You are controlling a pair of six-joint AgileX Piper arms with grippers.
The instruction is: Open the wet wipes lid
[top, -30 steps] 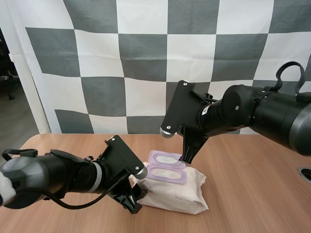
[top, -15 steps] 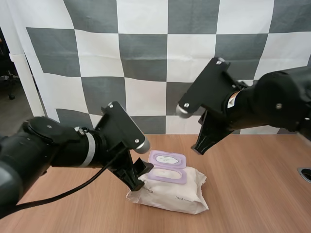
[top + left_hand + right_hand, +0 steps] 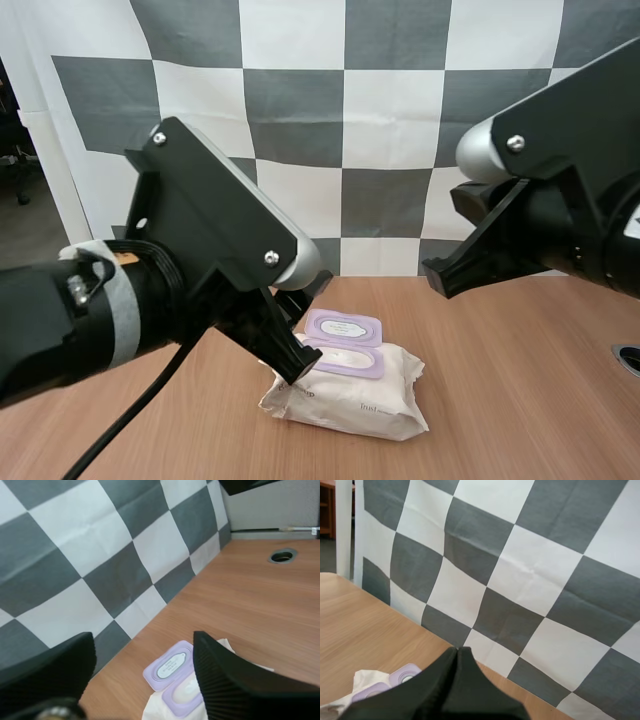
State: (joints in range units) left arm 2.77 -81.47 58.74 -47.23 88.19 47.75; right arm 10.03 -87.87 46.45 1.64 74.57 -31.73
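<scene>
The pink pack of wet wipes (image 3: 350, 400) lies on the wooden table, its purple lid (image 3: 345, 326) flipped back flat beside the oval opening (image 3: 342, 360). My left gripper (image 3: 292, 362) hangs above the pack's left end and does not touch it. In the left wrist view its fingers (image 3: 225, 680) stand wide apart, and the gripper (image 3: 142, 642) frames the pack (image 3: 220, 652) and the raised lid (image 3: 170, 664) far below. My right gripper (image 3: 442, 272) is lifted well above and right of the pack. Its fingers lie together as one dark wedge, the gripper (image 3: 459, 652) high over the lid (image 3: 406, 672).
A round grommet hole (image 3: 628, 357) sits in the table (image 3: 520, 400) at the right edge, and appears as the grommet hole (image 3: 282, 556) in the left wrist view. Bare wood surrounds the pack on all sides.
Both arms have risen and drawn back from the pack toward the camera. The right gripper left the lid, which stays flipped open. The pack has not shifted.
</scene>
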